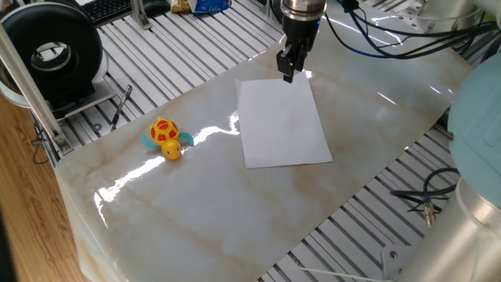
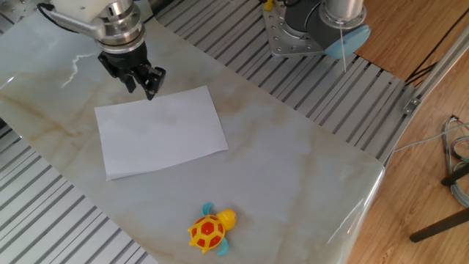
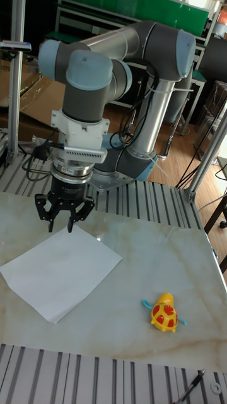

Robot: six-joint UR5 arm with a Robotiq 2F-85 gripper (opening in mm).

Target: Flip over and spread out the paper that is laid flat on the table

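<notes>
1 plain white, thin rectangular sheet of paper point(image 1: 282, 122) lies flat on the glossy cream marble-patterned table point(image 1: 203, 211), blank and uncreased, with all 4 corners down as far as the views show. 1 small yellow toy turtle with an orange-red shell and blue flippers point(image 1: 165, 136) sits on the same top, well apart from the paper. 1 grey robot arm with pale blue joint caps point(image 3: 104, 76) reaches over the table, carrying 1 black two-finger gripper point(image 2: 141, 79). The gripper points downward above the sheet's far edge, near 1 of its corners; in the tall fixed view its 2 fingers stand spread with a clear gap between them and nothing held. The fingertips touch neither the paper nor the marble. Black cables point(image 1: 391, 35) trail from the arm's wrist. Around the marble top runs the grey slatted aluminium frame point(image 1: 188, 55), and 1 black round device point(image 1: 55, 51) stands on it beyond the turtle's end.
</notes>
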